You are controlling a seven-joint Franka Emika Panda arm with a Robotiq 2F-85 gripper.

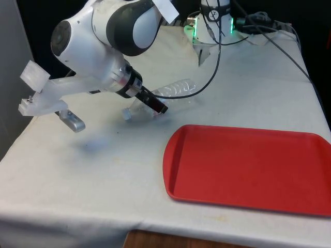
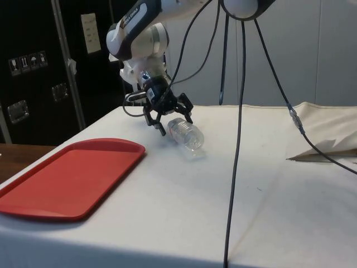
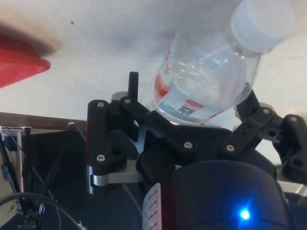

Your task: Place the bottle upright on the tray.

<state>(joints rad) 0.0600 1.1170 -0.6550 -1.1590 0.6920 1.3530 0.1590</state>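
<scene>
Where white cloth (image 2: 184, 195) spreads, bottle (image 2: 186, 134) lies beside red tray (image 2: 61, 178).

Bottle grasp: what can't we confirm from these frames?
- Front view: gripper covers the bottle middle, so contact is hidden.
- Wrist view: finger ends visible, but not whether they touch the bottle body.
- Side view: bottle's underside against the cloth too small to judge.
- Tray: cut off by the front view's right edge.

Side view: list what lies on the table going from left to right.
Flat red plastic tray → black two-finger pincer → clear plastic bottle lying on its side → raised fold of white cloth.
</scene>
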